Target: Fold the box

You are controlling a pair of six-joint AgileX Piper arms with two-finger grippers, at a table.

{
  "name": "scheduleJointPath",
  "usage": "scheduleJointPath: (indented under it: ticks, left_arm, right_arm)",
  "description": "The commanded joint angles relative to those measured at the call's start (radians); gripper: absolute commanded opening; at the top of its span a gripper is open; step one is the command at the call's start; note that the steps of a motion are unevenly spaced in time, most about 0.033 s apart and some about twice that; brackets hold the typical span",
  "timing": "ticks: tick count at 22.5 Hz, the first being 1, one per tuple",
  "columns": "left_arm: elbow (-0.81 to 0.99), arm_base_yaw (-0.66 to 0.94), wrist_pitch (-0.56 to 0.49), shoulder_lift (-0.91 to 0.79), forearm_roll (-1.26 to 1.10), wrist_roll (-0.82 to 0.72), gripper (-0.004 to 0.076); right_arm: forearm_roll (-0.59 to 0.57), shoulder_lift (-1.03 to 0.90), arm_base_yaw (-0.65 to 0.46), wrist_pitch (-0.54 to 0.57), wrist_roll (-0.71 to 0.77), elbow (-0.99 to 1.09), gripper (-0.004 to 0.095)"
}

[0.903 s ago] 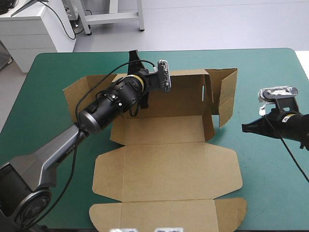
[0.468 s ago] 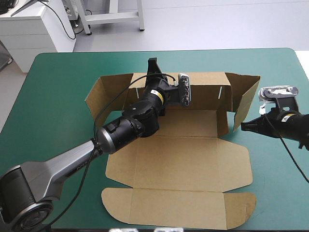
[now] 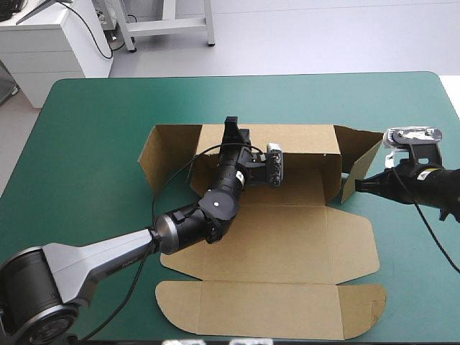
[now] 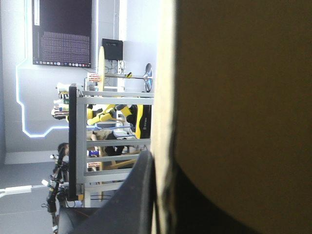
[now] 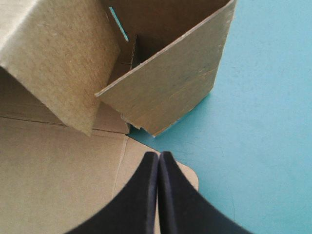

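**A:** So, from above, where's the box [image 3: 273, 244]?
**B:** Mid-table on the teal-green cover [image 3: 86, 144], far wall [image 3: 302, 140] raised, left gripper [image 3: 233, 129] at its top edge.
**A:** Left wrist view?
**B:** Clamped on that wall, board between the black fingers [image 4: 139, 195]; hold it upright, I'd say.
**A:** Right wrist view?
**B:** Right gripper [image 5: 159, 156] pinched closed on nothing, just short of the standing side flap [image 5: 165, 83] — I'd nudge that inward gently, without crushing the corner.

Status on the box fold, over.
Left gripper shut on the box, far wall upright. Right gripper shut, empty, short of right flap. Nothing in the way.
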Motion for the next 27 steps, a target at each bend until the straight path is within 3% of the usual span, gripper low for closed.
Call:
scheduleJointPath:
  ticks: [1,7,15,20,24,27]
  left_arm:
    - [0.030,-0.005,0.037,-0.050,0.132,-0.099,-0.0008]
    - [0.047,-0.005,0.034,-0.050,0.154,-0.141,-0.0008]
    - [0.047,-0.005,0.034,-0.050,0.154,-0.141,-0.0008]
    - [0.047,-0.005,0.034,-0.050,0.154,-0.143,-0.0008]
    - [0.045,-0.005,0.038,-0.050,0.154,-0.199,-0.0008]
    - [0.045,-0.005,0.038,-0.050,0.154,-0.199,-0.0008]
  right_arm:
    - [0.037,-0.016,-0.008,-0.054,-0.006,-0.054,-0.0019]
    - [0.102,0.013,-0.008,-0.072,-0.081,-0.139,-0.0019]
    - [0.106,0.258,-0.005,-0.045,-0.077,-0.429,-0.0018]
    - [0.106,0.476,-0.005,0.042,-0.067,-0.635,-0.0017]
    - [0.086,0.547,-0.005,0.059,-0.049,-0.652,-0.0017]
    - [0.079,0.586,-0.005,0.140,-0.059,-0.652,-0.0017]
